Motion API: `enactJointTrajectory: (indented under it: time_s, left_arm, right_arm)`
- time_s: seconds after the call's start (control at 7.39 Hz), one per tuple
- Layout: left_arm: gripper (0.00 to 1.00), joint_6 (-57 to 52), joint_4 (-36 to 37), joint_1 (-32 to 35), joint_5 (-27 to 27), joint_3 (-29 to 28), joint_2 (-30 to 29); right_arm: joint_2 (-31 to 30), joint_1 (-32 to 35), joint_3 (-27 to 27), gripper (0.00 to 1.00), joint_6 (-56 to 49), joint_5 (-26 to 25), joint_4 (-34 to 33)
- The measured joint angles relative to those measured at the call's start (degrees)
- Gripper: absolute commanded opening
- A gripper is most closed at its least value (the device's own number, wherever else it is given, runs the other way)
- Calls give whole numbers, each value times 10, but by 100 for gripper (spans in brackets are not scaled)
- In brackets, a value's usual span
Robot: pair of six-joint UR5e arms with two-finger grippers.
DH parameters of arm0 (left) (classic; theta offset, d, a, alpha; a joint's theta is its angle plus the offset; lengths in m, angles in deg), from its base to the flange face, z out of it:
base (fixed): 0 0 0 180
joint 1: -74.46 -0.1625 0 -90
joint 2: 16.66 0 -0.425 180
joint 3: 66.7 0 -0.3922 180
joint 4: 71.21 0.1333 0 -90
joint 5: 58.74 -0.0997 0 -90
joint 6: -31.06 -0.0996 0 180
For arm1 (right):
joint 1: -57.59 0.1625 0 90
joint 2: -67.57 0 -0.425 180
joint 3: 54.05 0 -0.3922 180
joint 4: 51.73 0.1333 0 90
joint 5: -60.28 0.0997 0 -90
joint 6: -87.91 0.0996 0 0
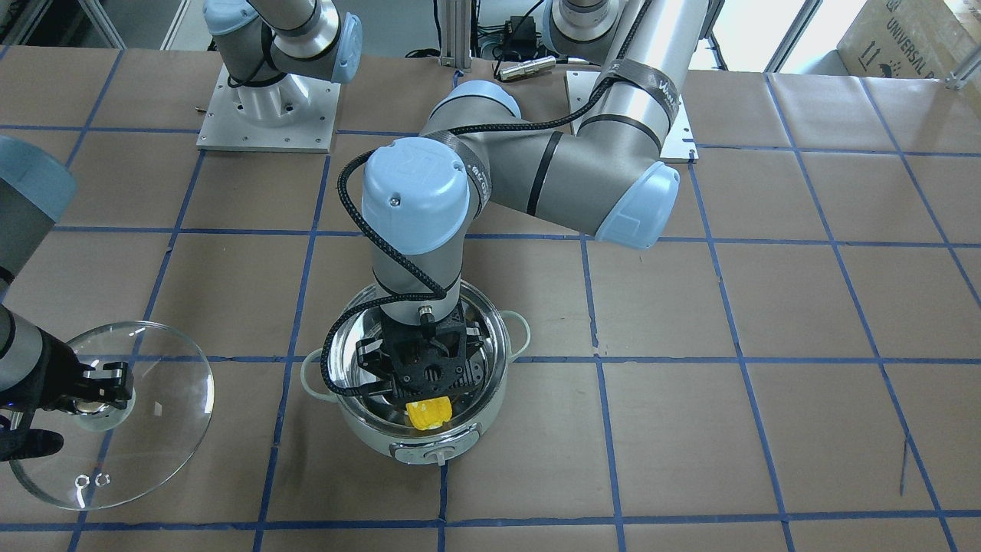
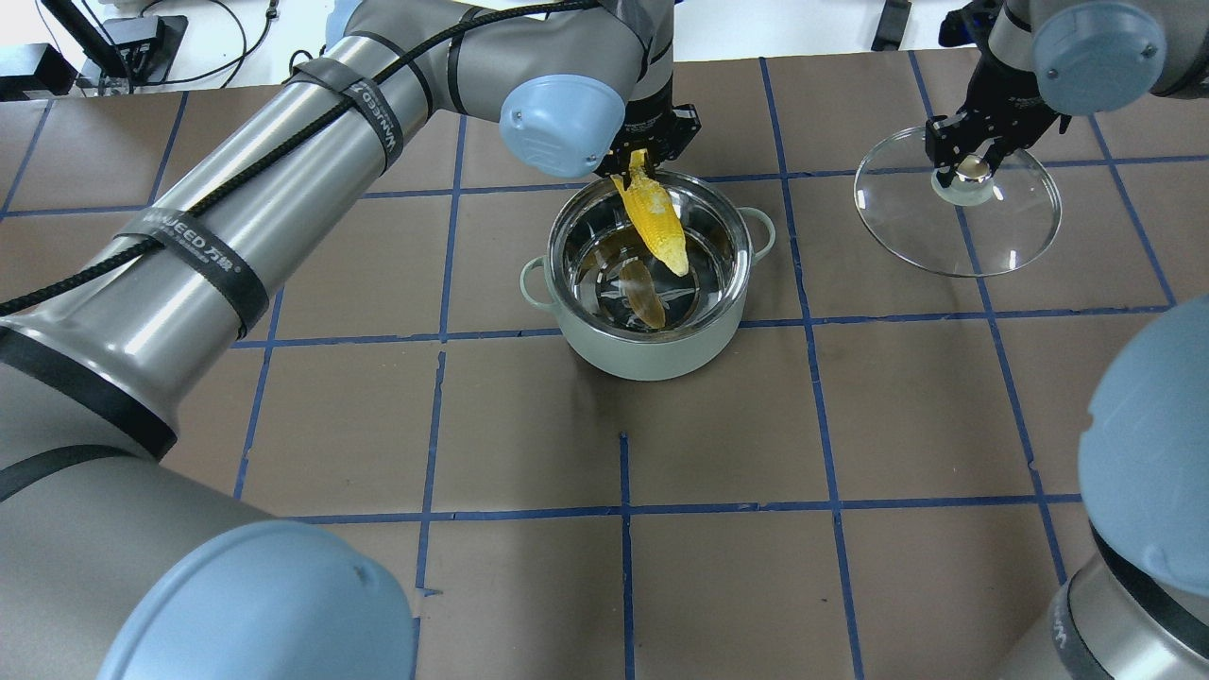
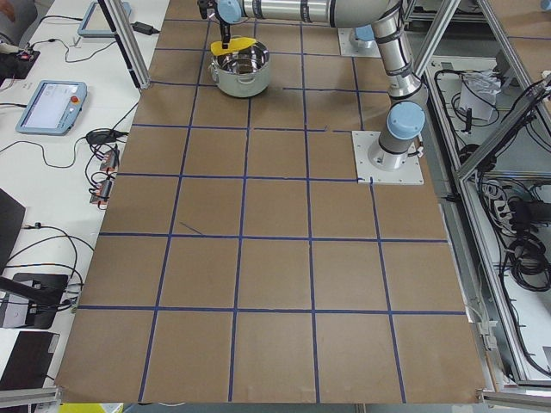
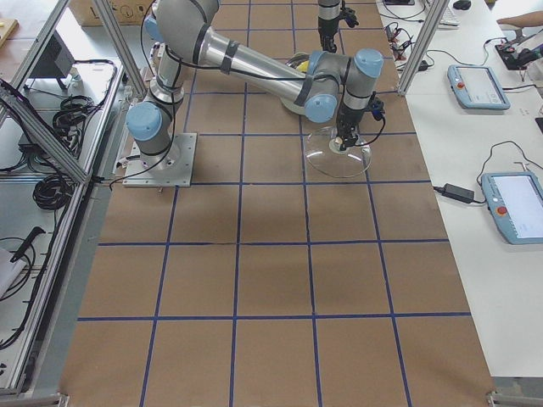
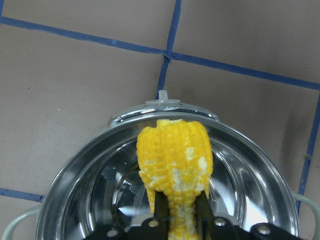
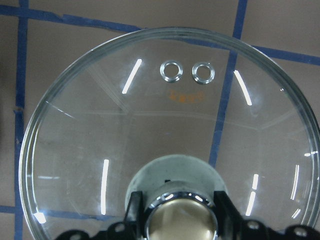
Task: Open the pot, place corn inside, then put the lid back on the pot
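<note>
Over the open pot (image 2: 652,361), the left claw (image 2: 638,162) is closed on the corn (image 2: 658,224); the right claw (image 2: 973,171) clamps the lid (image 2: 996,238).

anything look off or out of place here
Nothing stands out. The left gripper holds the corn slanted over the open pot. The right gripper holds the lid by its knob, aside and intact.

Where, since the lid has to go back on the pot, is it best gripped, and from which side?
By the knob at the centre of the lid, from straight above. The glass is wide, thin and smooth, while the knob stands up, narrow enough for jaws. The right gripper holds it exactly so.
</note>
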Motion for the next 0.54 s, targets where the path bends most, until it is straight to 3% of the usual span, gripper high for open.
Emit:
enactJointTrajectory:
  time_s: [0.54]
  left_arm:
    - [100, -44, -1, -5, 0, 24, 7]
  right_arm:
    - [1, 0, 3, 1, 0, 7, 0]
